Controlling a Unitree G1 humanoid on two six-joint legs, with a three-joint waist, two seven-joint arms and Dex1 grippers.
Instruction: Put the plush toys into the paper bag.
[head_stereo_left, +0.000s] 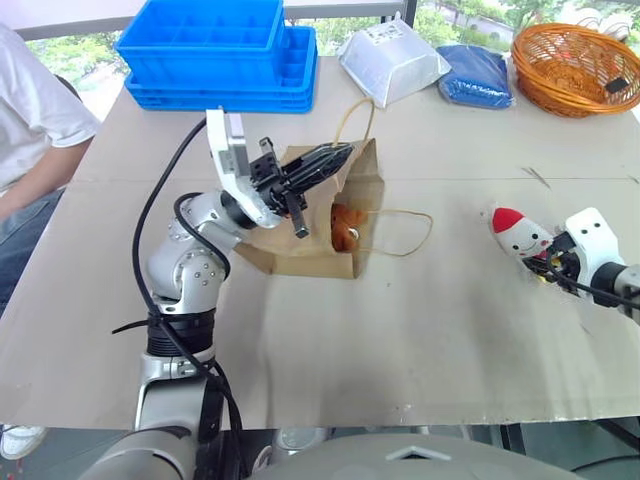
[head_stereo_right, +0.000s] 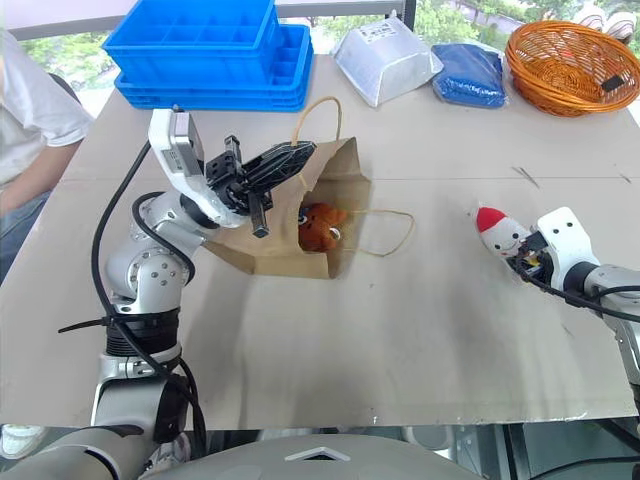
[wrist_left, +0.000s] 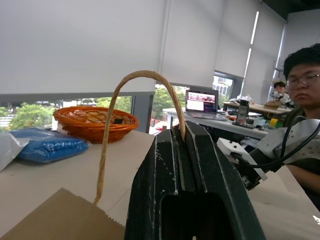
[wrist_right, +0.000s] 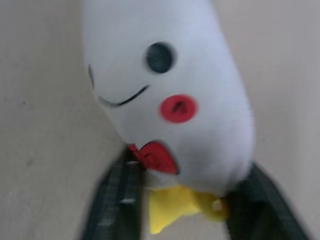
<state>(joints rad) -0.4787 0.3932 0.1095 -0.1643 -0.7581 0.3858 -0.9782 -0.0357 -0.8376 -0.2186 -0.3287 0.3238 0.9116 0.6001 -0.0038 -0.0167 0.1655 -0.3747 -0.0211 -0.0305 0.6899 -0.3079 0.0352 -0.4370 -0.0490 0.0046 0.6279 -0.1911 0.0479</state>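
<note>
At the worktop's (head_stereo_left: 420, 340) left edge sits a person in a white shirt (head_stereo_left: 30, 110). Just right of them, the left gripper (head_stereo_left: 322, 160) hangs above the paper bag (head_stereo_left: 300, 235), its fingers closed on one cord handle (wrist_left: 107, 145) and holding that side of the bag's mouth up. The bag lies near the middle of the worktop, mouth facing right, and the brown plush toy (head_stereo_left: 346, 226) sits just inside the opening. The second handle (head_stereo_left: 405, 232) lies flat on the surface to the right of the mouth. Between the bag and the white plush toy (head_stereo_left: 520, 235) the worktop is bare, as is the whole near strip up to the front edge. The right gripper (head_stereo_left: 548, 262), near the right edge, has its fingers on either side of the white toy's yellow base; whether they already pinch it cannot be told. Along the far edge stand stacked blue crates (head_stereo_left: 215, 50), a white plastic bag (head_stereo_left: 392, 62), a blue bundle (head_stereo_left: 475, 75) and an orange wicker basket (head_stereo_left: 575, 65).
</note>
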